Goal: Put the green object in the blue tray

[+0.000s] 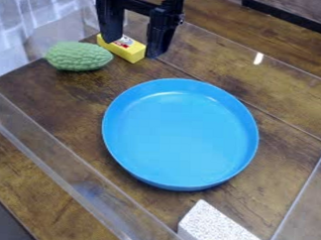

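Note:
The green object (78,56) is a bumpy oval lump lying on the wooden table at the far left. The blue tray (180,132), a large round shallow dish with a raised rim, sits in the middle and holds nothing. My gripper (137,40) hangs at the back, right of the green object and apart from it. Its two black fingers (162,35) stand wide apart, open, with nothing held. A small yellow block (123,47) lies on the table between and just below the fingers.
A pale speckled sponge-like block (220,229) lies at the near edge. Clear plastic walls (68,178) border the table on the near, left and right sides.

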Tool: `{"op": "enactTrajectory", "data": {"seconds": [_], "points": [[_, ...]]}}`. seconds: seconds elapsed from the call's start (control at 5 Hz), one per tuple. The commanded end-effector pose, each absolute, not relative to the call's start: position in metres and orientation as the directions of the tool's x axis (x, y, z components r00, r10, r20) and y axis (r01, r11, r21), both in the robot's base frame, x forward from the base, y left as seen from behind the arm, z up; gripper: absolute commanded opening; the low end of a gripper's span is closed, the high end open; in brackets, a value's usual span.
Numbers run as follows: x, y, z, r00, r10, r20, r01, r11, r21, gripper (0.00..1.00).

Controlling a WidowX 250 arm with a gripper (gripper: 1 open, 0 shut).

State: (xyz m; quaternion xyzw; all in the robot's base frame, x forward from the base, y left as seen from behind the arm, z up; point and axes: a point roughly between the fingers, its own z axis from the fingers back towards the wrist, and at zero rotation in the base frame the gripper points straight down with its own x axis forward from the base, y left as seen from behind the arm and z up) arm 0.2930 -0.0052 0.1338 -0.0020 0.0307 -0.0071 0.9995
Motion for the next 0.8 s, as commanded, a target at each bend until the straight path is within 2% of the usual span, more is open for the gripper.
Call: {"op": "enactTrajectory", "data": {"seconds": [0.0,0.6], "points": [[0.293,-0.003,0.128,0.996,-0.04,-0.077,0.04,0.999,-0.003,1.0],[0.299,0.02,0.115,0.975,-0.197,-0.106,0.201,0.979,0.026,1.0]]}}
